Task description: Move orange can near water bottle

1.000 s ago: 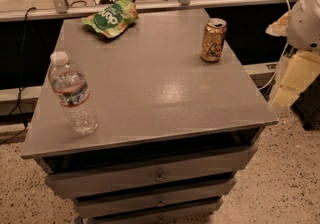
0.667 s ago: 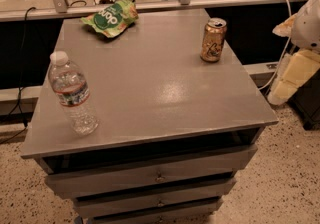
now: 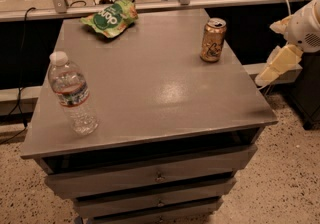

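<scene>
The orange can stands upright near the far right edge of the grey cabinet top. The water bottle, clear with a white cap and a red-striped label, stands upright near the front left corner, far from the can. My gripper hangs off the right side of the cabinet, beside the table edge and to the right of the can and slightly nearer than it. It touches nothing and holds nothing.
A green snack bag lies at the far left of the top. A metal rail runs behind the cabinet. Drawers are below the front edge. Speckled floor surrounds the cabinet.
My gripper has shifted slightly down and toward the table's right edge. The can, bottle and bag have not moved.
</scene>
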`<state>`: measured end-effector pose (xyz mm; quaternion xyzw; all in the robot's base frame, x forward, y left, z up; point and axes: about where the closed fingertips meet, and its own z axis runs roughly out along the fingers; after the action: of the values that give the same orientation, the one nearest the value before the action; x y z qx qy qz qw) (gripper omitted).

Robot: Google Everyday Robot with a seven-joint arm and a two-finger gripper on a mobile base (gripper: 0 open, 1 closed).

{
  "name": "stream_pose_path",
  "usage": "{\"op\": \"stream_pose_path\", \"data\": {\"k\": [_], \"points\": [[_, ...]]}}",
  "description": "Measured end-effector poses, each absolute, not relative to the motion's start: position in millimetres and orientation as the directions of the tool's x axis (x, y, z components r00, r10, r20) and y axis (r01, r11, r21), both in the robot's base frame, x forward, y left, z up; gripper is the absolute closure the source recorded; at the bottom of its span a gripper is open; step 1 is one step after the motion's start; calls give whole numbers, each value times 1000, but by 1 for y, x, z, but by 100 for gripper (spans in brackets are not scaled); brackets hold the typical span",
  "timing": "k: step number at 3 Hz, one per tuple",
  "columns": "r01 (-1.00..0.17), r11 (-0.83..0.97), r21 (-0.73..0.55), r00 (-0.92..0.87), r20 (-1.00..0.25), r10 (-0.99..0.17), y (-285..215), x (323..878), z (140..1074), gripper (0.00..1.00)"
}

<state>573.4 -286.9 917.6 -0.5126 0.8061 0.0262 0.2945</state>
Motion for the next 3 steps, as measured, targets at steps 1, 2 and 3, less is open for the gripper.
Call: {"op": "stream_pose_path", "data": {"k": [1,2,3], "points": [[-812,534,-235,-288,-634,-717,-287,620,910,0],[-815,550,-184,-256,-737,-626,-260,656,905,0],[-828,542,-142,-218,-810,-545,-233,682,900,0]]}}
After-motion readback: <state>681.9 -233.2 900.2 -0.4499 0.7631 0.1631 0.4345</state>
